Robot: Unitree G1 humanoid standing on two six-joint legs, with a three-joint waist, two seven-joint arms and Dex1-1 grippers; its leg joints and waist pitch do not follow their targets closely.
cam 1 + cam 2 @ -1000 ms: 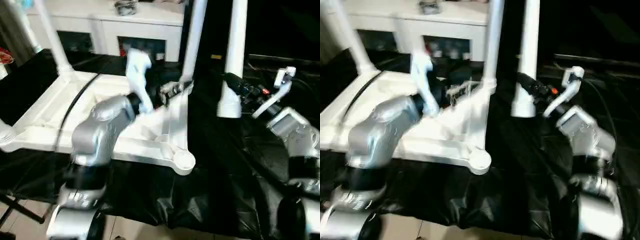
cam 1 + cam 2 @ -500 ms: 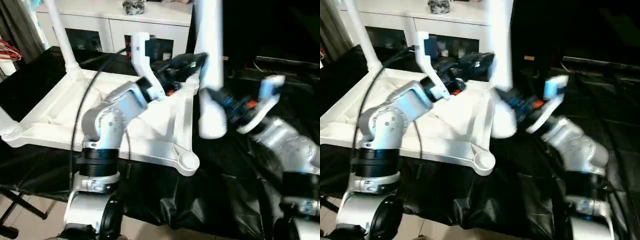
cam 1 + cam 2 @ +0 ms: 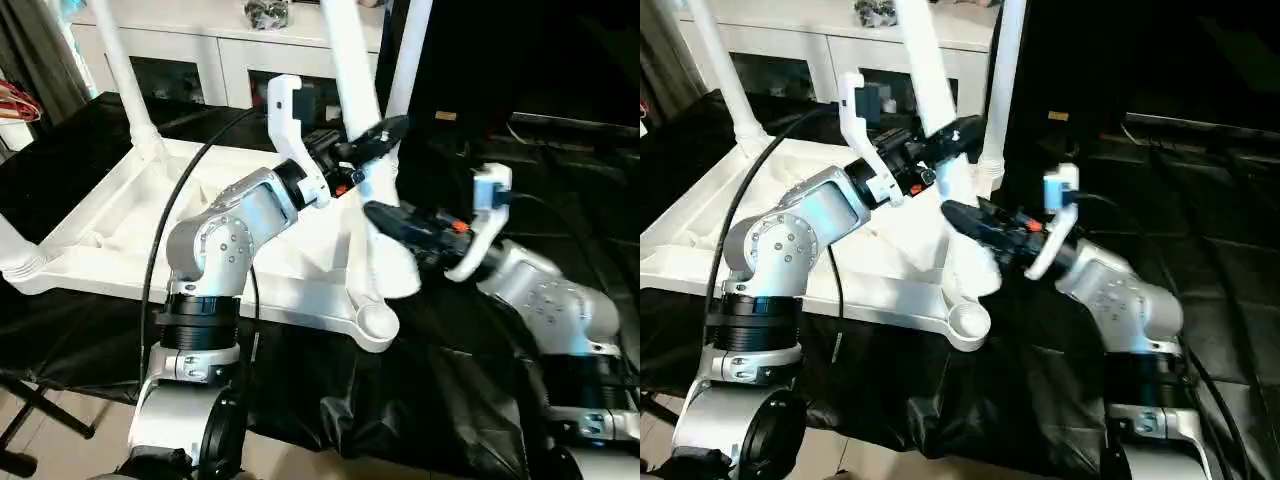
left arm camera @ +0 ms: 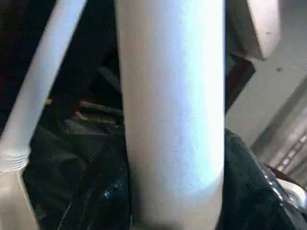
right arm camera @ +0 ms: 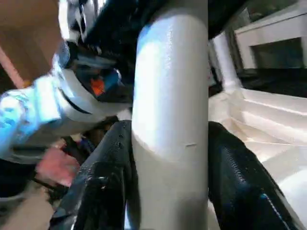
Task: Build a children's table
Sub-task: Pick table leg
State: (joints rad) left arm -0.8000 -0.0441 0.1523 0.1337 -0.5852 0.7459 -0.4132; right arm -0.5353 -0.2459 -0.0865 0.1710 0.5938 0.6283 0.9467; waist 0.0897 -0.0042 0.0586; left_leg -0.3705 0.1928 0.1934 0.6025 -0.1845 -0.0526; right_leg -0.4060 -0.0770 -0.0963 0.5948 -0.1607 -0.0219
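Observation:
The white tabletop (image 3: 120, 230) lies ribbed side up on a black cloth. White legs stand in its far left corner (image 3: 125, 70), far right corner (image 3: 412, 50) and near left corner (image 3: 8, 240). The near right socket (image 3: 375, 322) is empty. A fourth leg (image 3: 352, 60) leans over the tabletop's right edge, its wide end just above that edge. My left gripper (image 3: 375, 135) is open around the leg's middle, with a finger (image 4: 244, 182) against it. My right gripper (image 3: 400, 222) is shut on it lower down, its fingers (image 5: 103, 182) hugging both sides.
A white cabinet with glass doors (image 3: 230, 50) stands behind the table. The black cloth (image 3: 450, 400) drapes over the front edge. A black cable (image 3: 165, 230) loops along my left arm. A dark stand foot (image 3: 40, 420) is on the floor at the near left.
My right gripper has carried the loose leg left over the tabletop's right edge and tilted it. My left gripper has come onto the leg's middle.

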